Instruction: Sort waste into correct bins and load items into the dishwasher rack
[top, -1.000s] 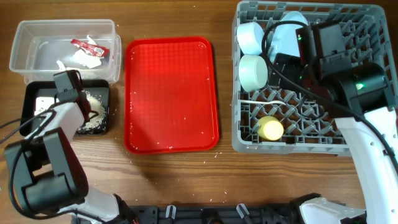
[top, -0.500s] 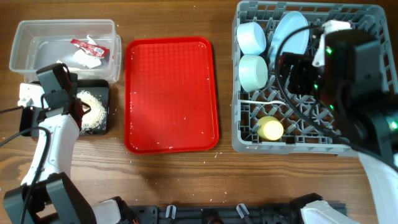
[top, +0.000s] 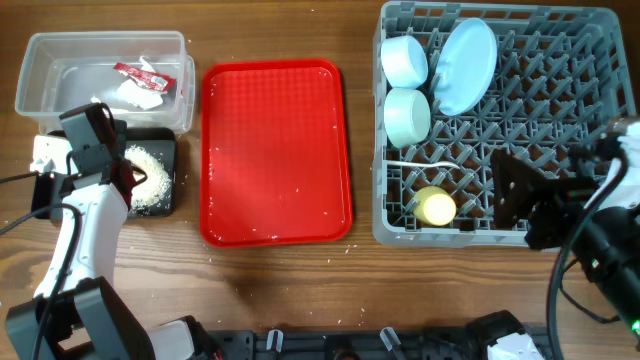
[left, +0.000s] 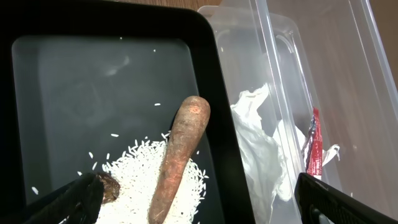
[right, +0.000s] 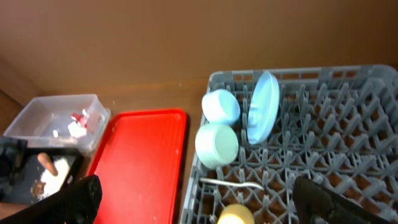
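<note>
Apparently done: scraps (left: 183, 149) are binned in the black tray (left: 62, 81), paper (left: 255, 143) in the tub (left: 348, 93); dishes (top: 468, 65) are racked; left gripper (left: 200, 200) and right gripper (right: 200, 200) are spread, empty.

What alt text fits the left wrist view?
A brown stick-shaped food piece lies on white rice crumbs in the black tray, a small dark lump beside it. Right of it, the clear tub holds crumpled white paper and a red-and-white wrapper.
</note>
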